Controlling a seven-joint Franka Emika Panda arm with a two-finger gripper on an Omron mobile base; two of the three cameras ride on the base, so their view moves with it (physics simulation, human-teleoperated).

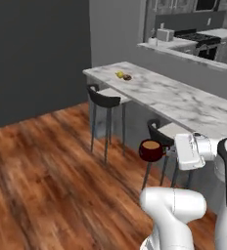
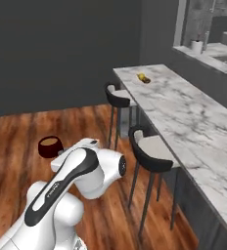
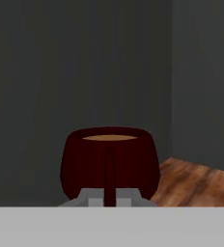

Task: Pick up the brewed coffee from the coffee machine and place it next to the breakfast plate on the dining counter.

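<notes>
The brewed coffee (image 1: 151,150) is a dark red mug with light brown liquid, held upright in the air over the wooden floor. My gripper (image 1: 166,152) is shut on it, by the handle side in the hand view, where the mug (image 3: 109,161) rises just beyond my gripper (image 3: 109,198). From the right base view the mug (image 2: 50,146) hangs left of my arm. The dining counter (image 1: 184,102) runs along the right; the breakfast plate (image 1: 124,75) with yellow fruit and brown pastry lies near its far end, well beyond the mug. The coffee machine is out of view.
Two dark stools (image 1: 105,100) (image 1: 159,133) stand along the counter's near side, the closer one right beside the held mug. A raised kitchen ledge (image 1: 184,51) with a stove (image 1: 203,39) lies behind the counter. Wooden floor (image 1: 47,171) spreads open to the left.
</notes>
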